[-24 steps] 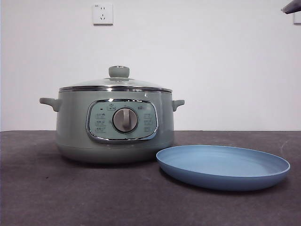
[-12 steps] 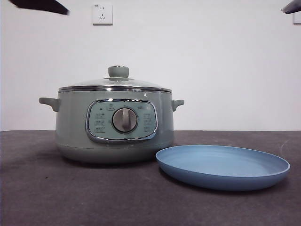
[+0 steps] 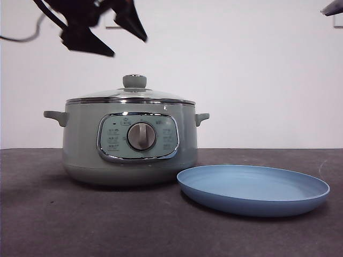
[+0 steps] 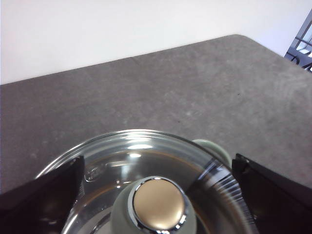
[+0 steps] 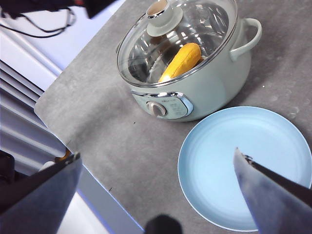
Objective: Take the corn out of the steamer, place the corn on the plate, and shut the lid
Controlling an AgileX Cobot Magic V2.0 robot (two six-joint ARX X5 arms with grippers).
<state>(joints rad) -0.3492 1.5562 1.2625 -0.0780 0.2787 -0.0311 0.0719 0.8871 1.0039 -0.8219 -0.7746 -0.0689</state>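
The sage-green steamer (image 3: 128,155) stands left of centre with its glass lid (image 3: 131,95) on. In the right wrist view the yellow-orange corn (image 5: 180,61) lies inside, seen through the lid (image 5: 204,24). The light-blue plate (image 3: 253,188) lies empty on the table, right of the steamer. My left gripper (image 3: 127,46) hangs open well above the lid; the left wrist view shows its jaws (image 4: 158,161) on either side of the knob (image 4: 158,204), clear of it. My right gripper (image 5: 157,155) is open, high above the plate (image 5: 243,161); only its tip (image 3: 333,7) shows in the front view.
The dark grey table (image 3: 53,225) ends in an edge (image 5: 63,131) to the steamer's left in the right wrist view, with rails beyond it. A white wall stands behind the table.
The left arm has come down from the top left corner of the front view and now hangs open above the lid's knob. Steamer, lid and plate have not moved.
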